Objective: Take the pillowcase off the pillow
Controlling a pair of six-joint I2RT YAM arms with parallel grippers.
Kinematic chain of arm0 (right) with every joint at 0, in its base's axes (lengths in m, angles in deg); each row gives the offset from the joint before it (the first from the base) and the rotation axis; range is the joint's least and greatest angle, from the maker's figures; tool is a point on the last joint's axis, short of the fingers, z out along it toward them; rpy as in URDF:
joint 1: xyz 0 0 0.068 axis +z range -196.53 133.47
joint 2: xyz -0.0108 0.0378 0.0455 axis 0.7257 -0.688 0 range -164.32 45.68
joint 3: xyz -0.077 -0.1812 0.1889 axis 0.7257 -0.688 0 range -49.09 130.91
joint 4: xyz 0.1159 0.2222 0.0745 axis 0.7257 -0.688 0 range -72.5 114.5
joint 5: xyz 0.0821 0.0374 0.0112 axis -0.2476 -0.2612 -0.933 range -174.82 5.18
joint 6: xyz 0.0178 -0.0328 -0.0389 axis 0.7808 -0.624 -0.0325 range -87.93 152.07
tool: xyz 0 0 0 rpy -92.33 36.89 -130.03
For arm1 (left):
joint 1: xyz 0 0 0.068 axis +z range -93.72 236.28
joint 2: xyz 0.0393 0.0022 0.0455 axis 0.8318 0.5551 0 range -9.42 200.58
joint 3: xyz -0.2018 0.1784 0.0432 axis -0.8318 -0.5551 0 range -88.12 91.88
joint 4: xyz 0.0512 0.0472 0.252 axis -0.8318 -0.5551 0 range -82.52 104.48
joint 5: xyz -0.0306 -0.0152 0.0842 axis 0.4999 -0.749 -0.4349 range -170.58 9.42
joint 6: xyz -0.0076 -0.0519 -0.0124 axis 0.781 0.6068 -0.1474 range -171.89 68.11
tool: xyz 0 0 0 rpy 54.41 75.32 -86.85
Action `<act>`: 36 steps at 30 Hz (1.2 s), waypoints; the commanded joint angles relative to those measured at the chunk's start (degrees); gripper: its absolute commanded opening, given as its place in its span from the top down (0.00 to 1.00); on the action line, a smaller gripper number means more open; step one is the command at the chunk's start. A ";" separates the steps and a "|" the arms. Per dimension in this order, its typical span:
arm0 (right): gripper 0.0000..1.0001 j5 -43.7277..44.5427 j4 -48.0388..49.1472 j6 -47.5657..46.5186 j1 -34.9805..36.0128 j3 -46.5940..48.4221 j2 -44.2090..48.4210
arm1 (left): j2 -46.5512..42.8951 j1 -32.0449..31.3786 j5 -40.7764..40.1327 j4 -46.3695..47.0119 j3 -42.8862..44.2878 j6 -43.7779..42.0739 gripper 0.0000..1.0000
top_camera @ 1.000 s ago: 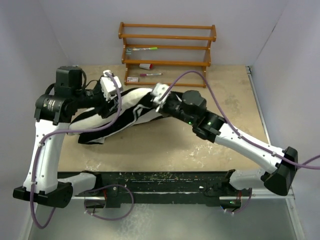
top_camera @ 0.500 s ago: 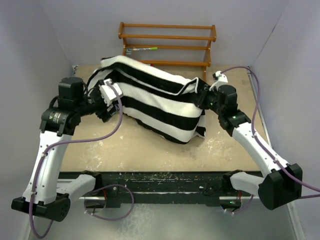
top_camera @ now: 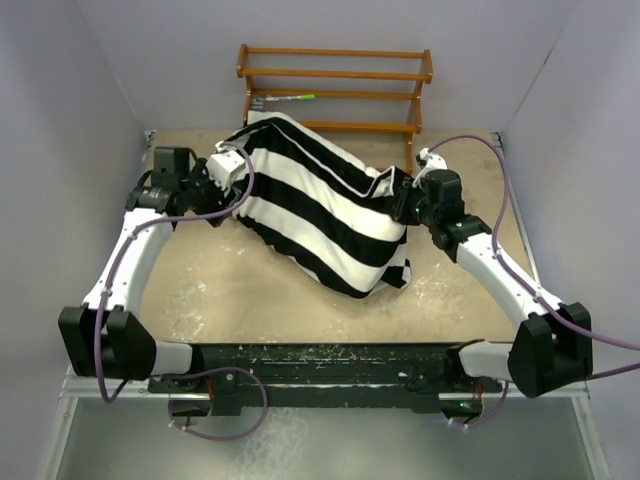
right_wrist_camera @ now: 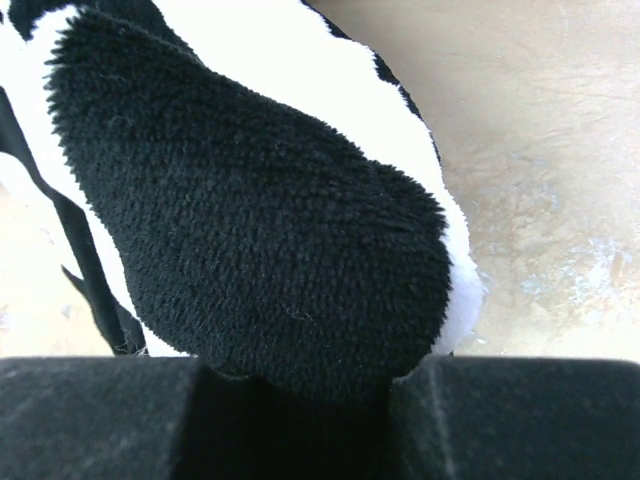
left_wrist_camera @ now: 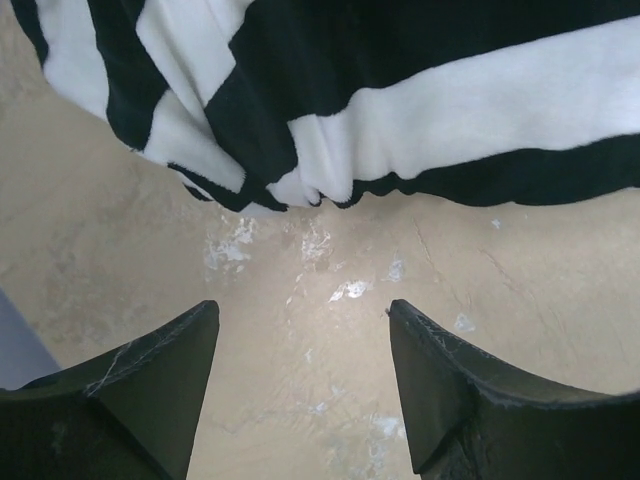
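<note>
Two claws: my right claw (right_wrist_camera: 300, 372) pinches a fold of the pillowcase (top_camera: 320, 215), heaped mid-table, at its right end, and my left claw (left_wrist_camera: 300, 325) gapes empty above the table (top_camera: 250, 300), just short of the cover's bunched left edge. Plush, light and floppy, the fabric should bunch rather than slip — I judge a hem or corner the best hold. No cream of the pillow shows anywhere, so whether it fills those mounded stripes, and where the opening faces, I cannot tell.

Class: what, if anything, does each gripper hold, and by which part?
The right gripper pinches a black fold at the end of the black-and-white striped fabric pillowcase; the left gripper holds nothing.
</note>
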 commanded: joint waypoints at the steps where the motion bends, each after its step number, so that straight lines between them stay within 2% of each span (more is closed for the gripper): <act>1: 1.00 3.11 -1.93 -5.14 0.68 2.65 0.74 | 3.95 1.62 -2.57 10.68 -1.22 6.56 0.27; 4: 1.00 5.17 1.58 -4.76 0.65 0.21 3.56 | 10.93 5.05 -0.95 13.53 1.90 11.99 0.26; 9: 1.00 2.37 9.32 -6.41 0.78 -1.00 5.80 | 23.33 10.22 10.60 10.47 11.48 19.53 0.27; 11: 1.00 0.46 9.50 -6.77 0.79 -0.35 5.09 | 25.93 11.11 16.78 11.06 13.00 22.23 0.27; 14: 1.00 -1.61 10.15 -7.76 0.79 -0.23 4.30 | 29.26 11.20 20.82 12.36 14.24 24.89 0.20; 19: 1.00 -3.98 10.61 -9.38 0.78 -0.89 2.97 | 33.04 12.04 25.39 16.54 15.28 29.34 0.23; 21: 1.00 -4.47 11.10 -9.43 0.79 -1.63 2.69 | 34.87 12.03 24.55 17.64 15.74 29.98 0.35; 24: 1.00 -5.02 13.08 -8.49 0.79 -2.99 3.73 | 35.88 12.35 18.71 20.27 15.84 30.73 0.81; 25: 1.00 -5.74 14.15 -8.16 0.79 -3.69 4.43 | 35.51 12.68 17.02 20.78 15.88 30.71 0.94; 26: 1.00 -6.46 15.25 -7.54 0.79 -4.29 5.28 | 34.57 13.27 16.22 21.20 15.75 30.43 1.00; 31: 1.00 -11.37 21.40 -3.71 0.76 -8.84 11.04 | 25.01 15.20 9.27 26.08 13.46 27.30 1.00; 36: 1.00 -13.47 27.00 -2.16 0.79 -13.17 16.06 | 11.27 17.56 3.47 30.63 12.32 23.49 1.00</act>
